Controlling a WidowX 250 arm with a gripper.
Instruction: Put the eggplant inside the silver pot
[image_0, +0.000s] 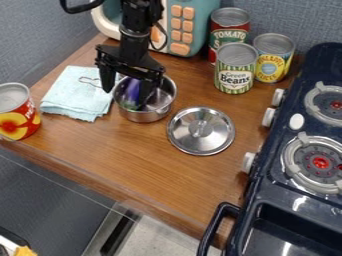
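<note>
The black gripper (127, 90) hangs over the silver pot (145, 116) at the upper left of the counter, its two fingers spread wide apart. One finger stands over the cloth at the pot's left, the other reaches into the pot's middle. The purple eggplant (131, 91) lies in the pot between the fingers, leaning toward the left wall, with its green end low. The gripper partly covers the pot's back rim.
A silver lid (201, 131) lies right of the pot, a folded light-blue cloth (78, 95) left of it. Cans, such as the green beans can (235, 70), stand behind. A toy microwave (190, 22) is at the back, a dark stove (294, 195) at right.
</note>
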